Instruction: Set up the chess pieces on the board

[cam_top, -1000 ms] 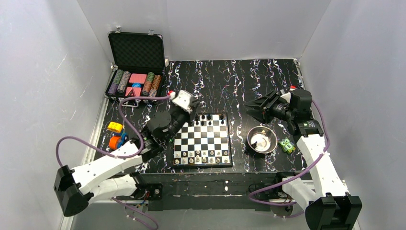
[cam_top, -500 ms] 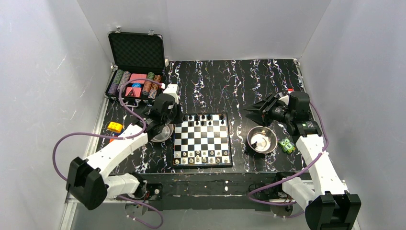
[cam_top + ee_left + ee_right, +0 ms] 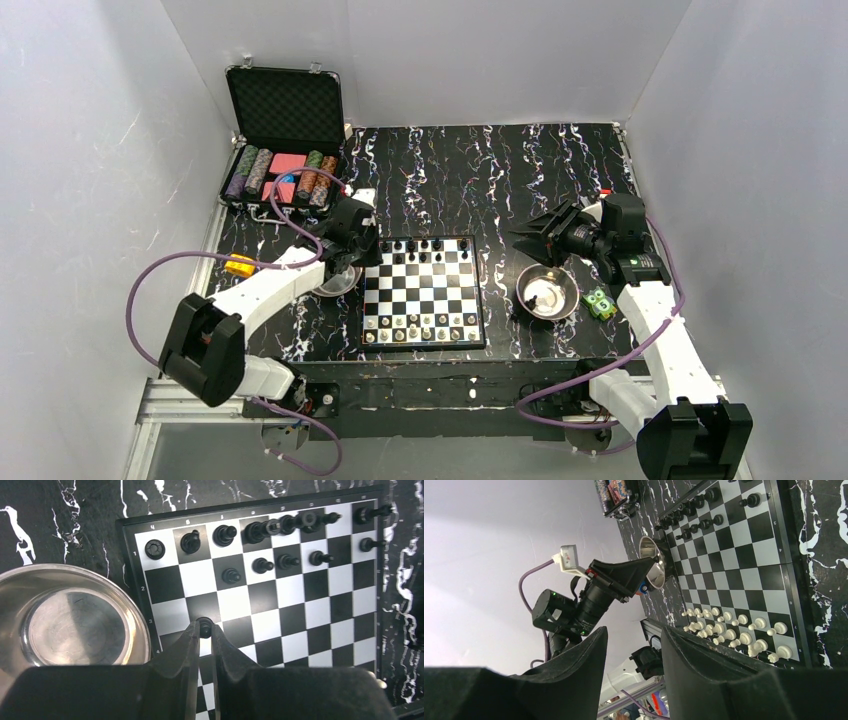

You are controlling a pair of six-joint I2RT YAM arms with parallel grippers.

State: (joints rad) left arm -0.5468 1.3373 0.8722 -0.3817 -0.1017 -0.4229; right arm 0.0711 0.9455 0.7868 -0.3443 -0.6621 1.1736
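Note:
The chessboard (image 3: pixel 425 292) lies in the middle of the table. Black pieces (image 3: pixel 425 246) stand along its far rows and pale pieces (image 3: pixel 420 326) along its near rows. My left gripper (image 3: pixel 358 255) hangs over the board's far left edge, shut on a small black pawn (image 3: pixel 204 627). In the left wrist view the pawn sits above the third row of the board (image 3: pixel 300 610), below the black pieces (image 3: pixel 260 530). My right gripper (image 3: pixel 525 235) is open and empty, raised to the right of the board. Its view shows the board (image 3: pixel 744 555) and pale pieces (image 3: pixel 734 630) past its gripper (image 3: pixel 634 632).
A steel bowl (image 3: pixel 335 282) stands just left of the board and looks empty in the left wrist view (image 3: pixel 75 630). A second bowl (image 3: pixel 547 291) stands on the right. An open poker-chip case (image 3: pixel 285 140) sits far left. A yellow toy (image 3: pixel 240 265) and a green toy (image 3: pixel 600 303) lie nearby.
My left arm has shifted; its gripper is still near the board's far left corner. My right gripper has dropped slightly.

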